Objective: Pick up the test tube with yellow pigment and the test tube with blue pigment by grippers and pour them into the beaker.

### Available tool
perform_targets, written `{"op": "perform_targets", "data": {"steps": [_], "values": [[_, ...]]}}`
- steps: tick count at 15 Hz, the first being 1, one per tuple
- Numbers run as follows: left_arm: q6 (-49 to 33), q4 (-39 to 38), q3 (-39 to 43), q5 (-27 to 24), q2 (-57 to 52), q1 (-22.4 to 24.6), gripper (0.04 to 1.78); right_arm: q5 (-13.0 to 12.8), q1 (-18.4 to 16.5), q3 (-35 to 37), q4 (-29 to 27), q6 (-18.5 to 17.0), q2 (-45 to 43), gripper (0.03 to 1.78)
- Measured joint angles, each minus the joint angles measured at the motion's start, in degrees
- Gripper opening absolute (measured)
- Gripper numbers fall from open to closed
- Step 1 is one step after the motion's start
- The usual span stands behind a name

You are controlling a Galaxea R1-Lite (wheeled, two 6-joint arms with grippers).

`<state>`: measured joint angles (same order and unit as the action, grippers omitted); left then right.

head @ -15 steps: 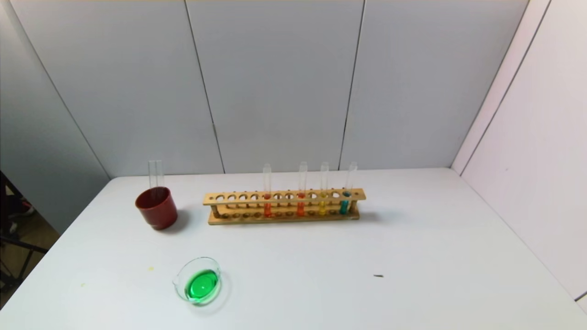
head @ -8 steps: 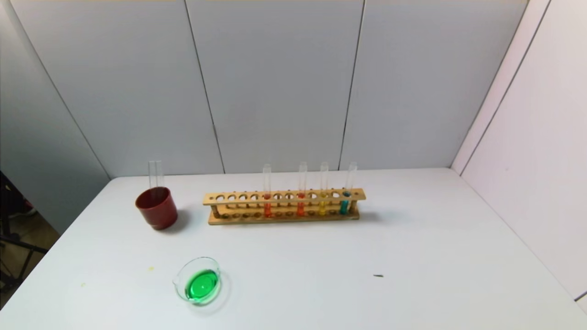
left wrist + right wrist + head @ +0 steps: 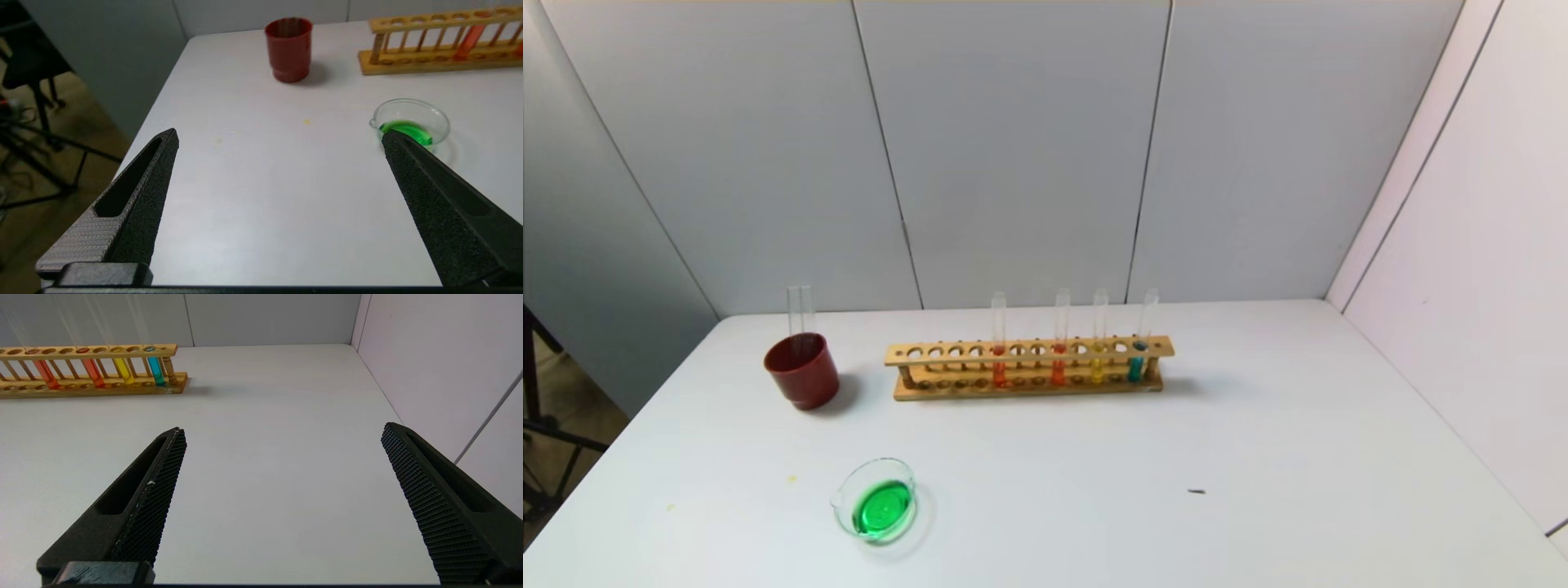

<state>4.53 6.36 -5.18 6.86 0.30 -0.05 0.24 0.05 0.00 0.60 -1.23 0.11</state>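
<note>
The test tube with yellow pigment [image 3: 1098,359] and the test tube with blue pigment [image 3: 1137,359] stand upright in the wooden rack [image 3: 1029,389]; both also show in the right wrist view, yellow [image 3: 124,371] and blue [image 3: 156,371]. The beaker [image 3: 879,500] sits near the table's front left and holds green liquid; it shows in the left wrist view [image 3: 410,118] too. My left gripper [image 3: 280,136] is open and empty, short of the beaker. My right gripper [image 3: 284,433] is open and empty over bare table. Neither gripper shows in the head view.
A dark red cup [image 3: 801,370] holding two empty clear tubes [image 3: 800,310] stands left of the rack. Two orange-red tubes [image 3: 1000,367] stand in the rack. Walls close in behind and on the right. The table's left edge drops to the floor [image 3: 61,163].
</note>
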Motion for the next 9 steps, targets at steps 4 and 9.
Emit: {"op": "perform_targets", "data": {"steps": [4, 9], "values": [[0.26, -5.24, 4.88, -8.46, -0.41, -0.06, 1.75, 0.0, 0.02, 0.0, 0.0, 0.02, 0.0, 1.74], [-2.96, -5.62, 5.18, -8.24, -0.44, -0.05, 1.75, -0.02, 0.02, 0.0, -0.02, 0.0, 0.0, 1.74]]}}
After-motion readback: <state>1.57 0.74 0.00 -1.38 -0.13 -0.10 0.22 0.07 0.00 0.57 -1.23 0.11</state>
